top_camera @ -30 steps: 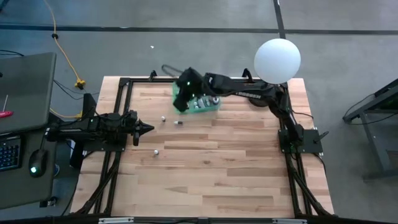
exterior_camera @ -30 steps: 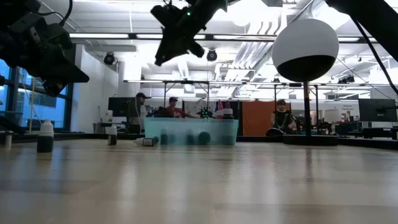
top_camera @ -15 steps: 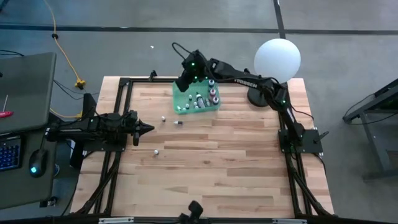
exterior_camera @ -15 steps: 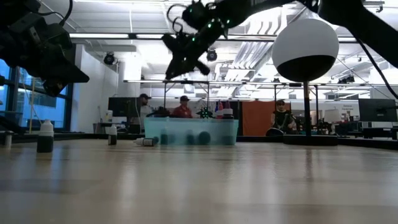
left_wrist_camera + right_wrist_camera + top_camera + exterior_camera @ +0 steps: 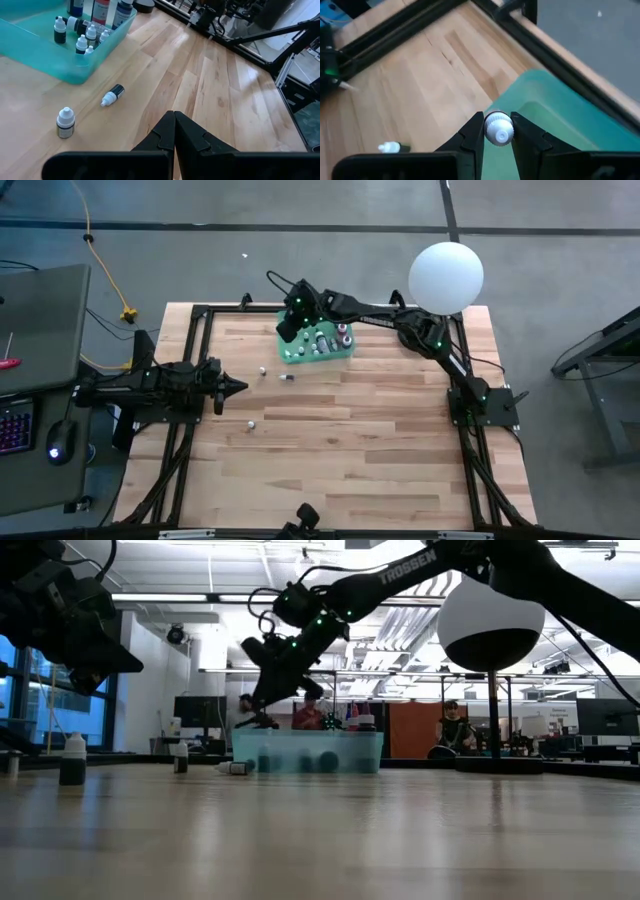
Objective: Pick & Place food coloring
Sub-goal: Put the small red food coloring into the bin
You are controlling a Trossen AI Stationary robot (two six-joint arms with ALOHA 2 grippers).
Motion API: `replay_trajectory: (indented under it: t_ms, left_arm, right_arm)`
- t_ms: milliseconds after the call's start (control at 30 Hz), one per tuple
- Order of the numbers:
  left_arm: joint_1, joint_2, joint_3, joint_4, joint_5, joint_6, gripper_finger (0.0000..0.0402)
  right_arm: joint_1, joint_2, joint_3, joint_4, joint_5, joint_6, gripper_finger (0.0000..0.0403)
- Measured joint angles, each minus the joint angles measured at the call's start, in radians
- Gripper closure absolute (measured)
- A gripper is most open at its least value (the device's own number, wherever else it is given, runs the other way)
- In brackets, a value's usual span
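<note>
My right gripper [image 5: 498,131] is shut on a tiny food coloring bottle with a white cap [image 5: 498,128]. It hangs over the far left corner of the green tray [image 5: 322,352], above it in the low view [image 5: 262,712]. The tray holds several small bottles [image 5: 82,40]. Three more bottles are on the table to the left of the tray: one upright [image 5: 65,122], one on its side [image 5: 112,95], one nearer the middle [image 5: 250,423]. My left gripper [image 5: 174,119] is shut with nothing in it and waits at the table's left [image 5: 238,387]. My right gripper pinches the small bottle between its two fingers, by the white cap [image 5: 498,120]; the cap hides the body. The fingers slant down toward the table's far left. The bottle is lifted clear, above the tray's corner [image 5: 520,100].
A big white globe lamp [image 5: 446,276] stands at the table's far right, close to my right arm. Black frame rails [image 5: 200,315] run along the table's edges. People sit in the room behind the tray [image 5: 312,718]. Bare wood [image 5: 340,450] fills the table's near half.
My right gripper, still holding the bottle, has swung from above the tray toward the table's far edge. It has then come down toward the tray's far left corner, and now hangs much lower than before.
</note>
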Motion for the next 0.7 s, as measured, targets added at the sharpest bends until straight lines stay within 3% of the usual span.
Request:
replay_trajectory:
  t_ms: [700]
  left_arm:
    - [0.0,0.0,0.0,0.0,0.0,0.0,0.0401]
  right_arm:
    - [0.021,0.036,0.001,-0.099,0.088,0.161,0.033]
